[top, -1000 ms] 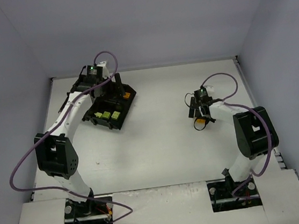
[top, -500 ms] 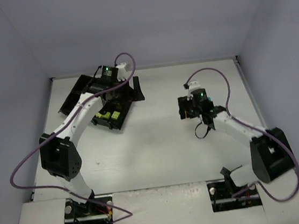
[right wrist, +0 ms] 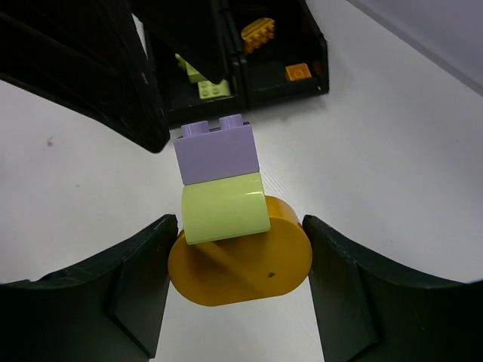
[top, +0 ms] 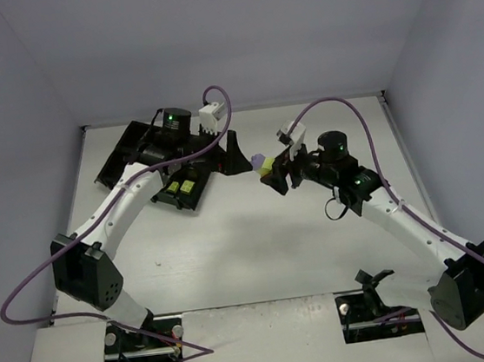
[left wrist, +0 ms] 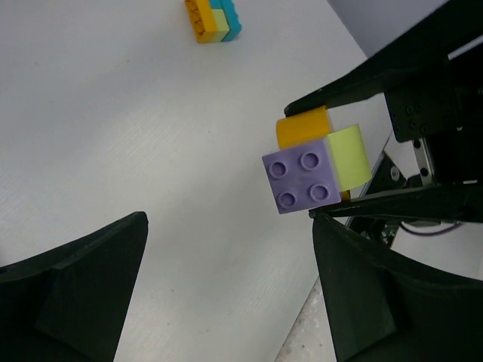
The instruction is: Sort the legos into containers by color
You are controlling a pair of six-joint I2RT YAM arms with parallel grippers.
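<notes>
At the upper left of the top view we see the black tray [top: 115, 160] lying on the white worktop [top: 258, 249]. The left arm [top: 126, 203] reaches across the tray and hides a good part of it. In the compartment that shows beside the arm lie some yellow-green legos [top: 180, 188]. In the right wrist view the tray is at the top of the frame. There the yellow-green pieces are in the left compartment and the orange legos [right wrist: 259, 30] in the right one, with a divider wall between them.

To the right of the tray is the left end effector [left wrist: 228, 222]. Its jaws are spread wide and it has hold of nothing. In its own view the two black fingers sit at the lower corners, with bare worktop between them and the pieces held by the right end effector just beyond their tips. At the top edge of that view a small joined group [left wrist: 213, 19] of an orange, a yellow-green and a teal piece lies on the worktop.

Further right, near the middle of the top view, is a stack [top: 261, 165] of three pieces, outside the tray and between the two end effectors. It is made of a purple lego [left wrist: 299, 179] with four studs, a yellow-green lego [left wrist: 349, 154] and a rounded orange piece [left wrist: 303, 127]. The right end effector [right wrist: 240, 241] is closed on it, with one finger against each side of the orange piece. The purple end points towards the tray and is apart from the left fingers.

The right arm [top: 403, 215] runs from there down to the lower right of the frame.
</notes>
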